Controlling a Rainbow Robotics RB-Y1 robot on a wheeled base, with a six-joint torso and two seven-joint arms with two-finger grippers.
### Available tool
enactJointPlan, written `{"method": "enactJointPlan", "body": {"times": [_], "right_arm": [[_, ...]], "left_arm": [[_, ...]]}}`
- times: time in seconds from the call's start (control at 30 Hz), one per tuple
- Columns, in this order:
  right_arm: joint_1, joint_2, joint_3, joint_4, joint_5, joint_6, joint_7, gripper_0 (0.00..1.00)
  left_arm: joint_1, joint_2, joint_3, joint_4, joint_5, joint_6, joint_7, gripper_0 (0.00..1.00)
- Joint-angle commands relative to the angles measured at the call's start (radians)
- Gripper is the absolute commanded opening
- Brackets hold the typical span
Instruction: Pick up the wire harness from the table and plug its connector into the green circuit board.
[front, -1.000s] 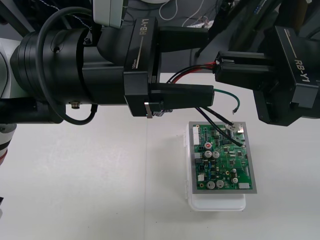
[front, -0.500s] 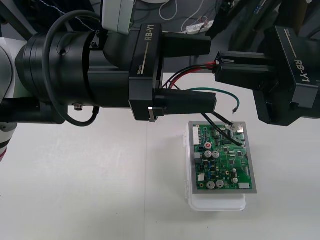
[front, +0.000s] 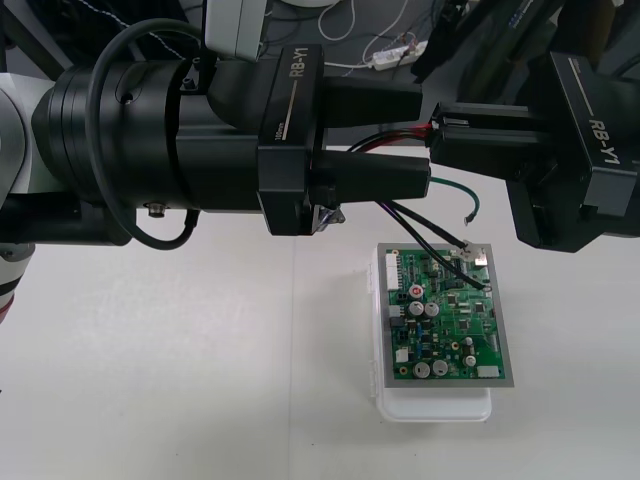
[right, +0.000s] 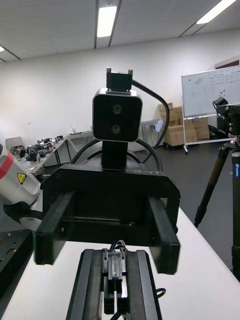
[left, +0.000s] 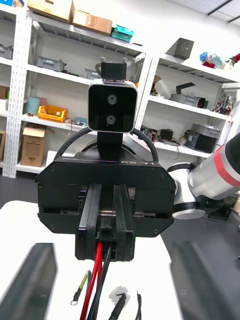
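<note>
My right gripper (front: 440, 130) is shut on the wire harness (front: 400, 138) above the table behind the board. Its red and black wires run left from the fingertips. Two black wires (front: 430, 228) drop to the far right corner of the green circuit board (front: 445, 320) on its white base (front: 435, 405). A green wire (front: 455, 188) hangs loose beside them. My left gripper (front: 425, 140) faces the right one nose to nose, open, with one finger on each side of the wires. In the left wrist view the right gripper (left: 107, 240) pinches the red and black wires (left: 97, 280).
The board sits right of the table's middle, its near edge toward me. Pale table (front: 180, 380) stretches to the left and front of it. Dark floor with cables runs along the far edge.
The left gripper has shifted a little right and up toward the right gripper. Its fingers now stand closer around the wires. The right gripper and board have not moved.
</note>
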Motion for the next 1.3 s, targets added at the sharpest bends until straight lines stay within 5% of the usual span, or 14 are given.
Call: {"method": "enactJointPlan", "body": {"times": [0.03,0.37,1.07,1.17,1.3], "right_arm": [[0.0,-0.026,0.014,-0.034,-0.001,0.008,-0.033,0.0],[0.0,-0.026,0.014,-0.035,-0.001,0.008,-0.032,0.0],[0.0,-0.026,0.014,-0.034,-0.002,0.004,-0.03,0.0],[0.001,-0.026,0.014,-0.034,-0.002,0.004,-0.033,0.45],[0.0,-0.026,0.014,-0.034,-0.002,0.004,-0.033,0.8]], "left_arm": [[-0.045,0.025,-0.014,-0.005,0.018,0.068,0.058,0.38],[-0.048,0.015,-0.014,-0.001,0.018,0.069,0.06,0.0],[-0.055,0.015,-0.014,0.007,0.021,0.071,0.058,0.0],[-0.057,0.015,-0.014,0.007,0.024,0.071,0.058,0.0],[-0.059,0.015,-0.014,0.008,0.025,0.071,0.056,0.0]]}}
